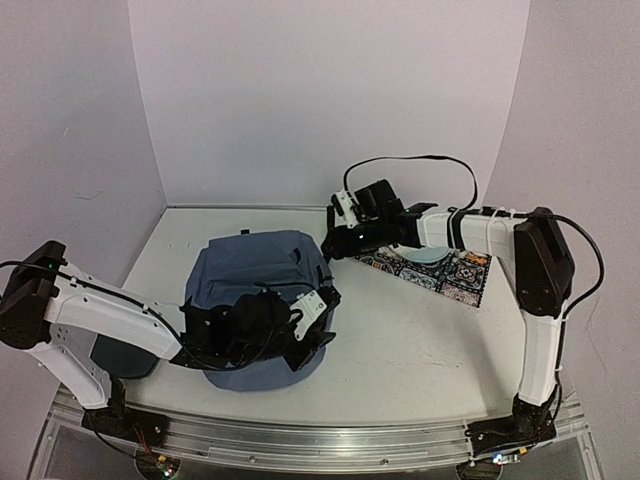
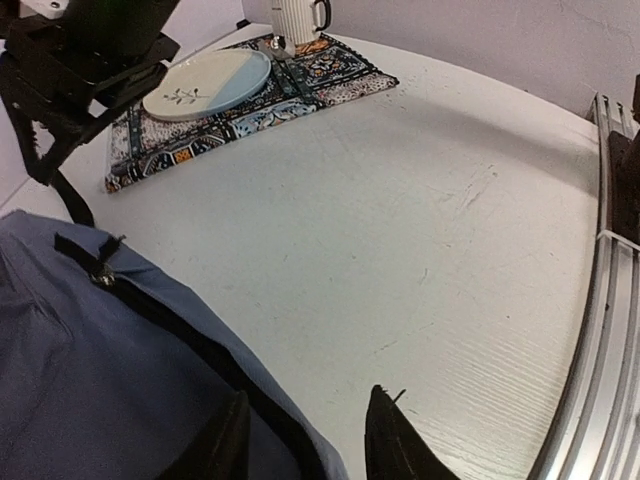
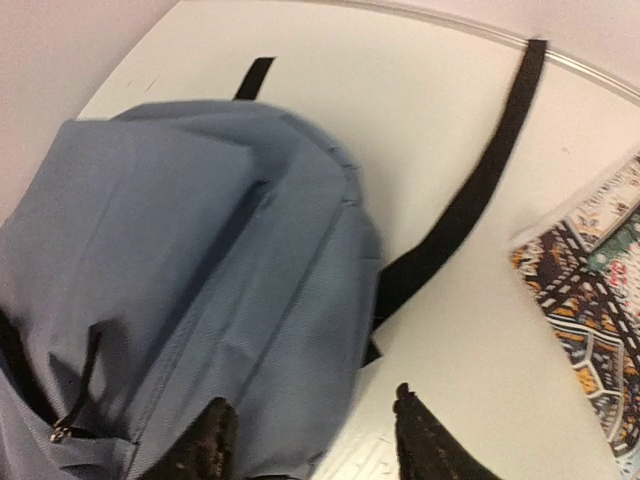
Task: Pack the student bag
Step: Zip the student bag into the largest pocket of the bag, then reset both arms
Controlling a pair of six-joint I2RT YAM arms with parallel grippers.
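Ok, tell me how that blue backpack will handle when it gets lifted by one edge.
The backpack will probably flop and sag rather than keep its shape, because its fabric lies creased and slumped. It is likely light for its size, since it looks mostly unfilled. Its loose strap would probably dangle or drag behind.

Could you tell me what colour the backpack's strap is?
The strap is black; right wrist view.

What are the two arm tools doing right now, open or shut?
Left tool: open, fingers straddling the edge of the student bag, gripping nothing.
Right tool: open, holding nothing.
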